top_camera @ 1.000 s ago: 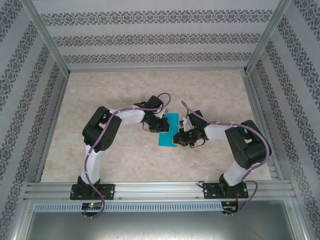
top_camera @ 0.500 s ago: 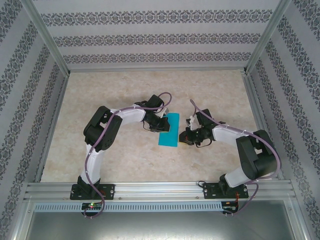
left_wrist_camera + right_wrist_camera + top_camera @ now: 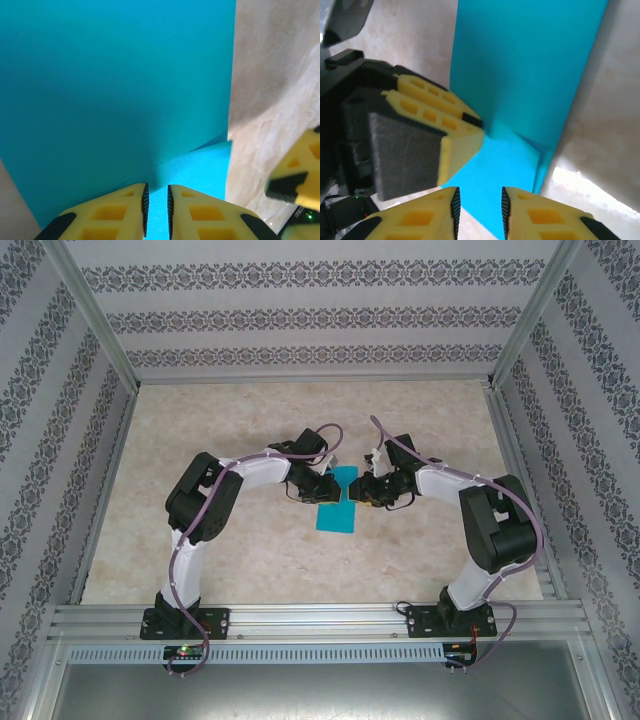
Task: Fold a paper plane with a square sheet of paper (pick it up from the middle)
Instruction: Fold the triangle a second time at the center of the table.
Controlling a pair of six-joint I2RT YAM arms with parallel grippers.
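At the counter (image 3: pixel 250 420) middle, paper (image 3: pixel 338 512) is flanked by left jaws and right jaws, both slightly parted, empty.

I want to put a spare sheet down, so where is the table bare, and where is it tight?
Bare: the table strip along the back wall, and the near patch between the paper and the front rail. Crowded: the middle, where the left gripper and right gripper meet over the paper.

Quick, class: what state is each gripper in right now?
Left gripper: slightly open, at the paper.
Right gripper: open, holding nothing.
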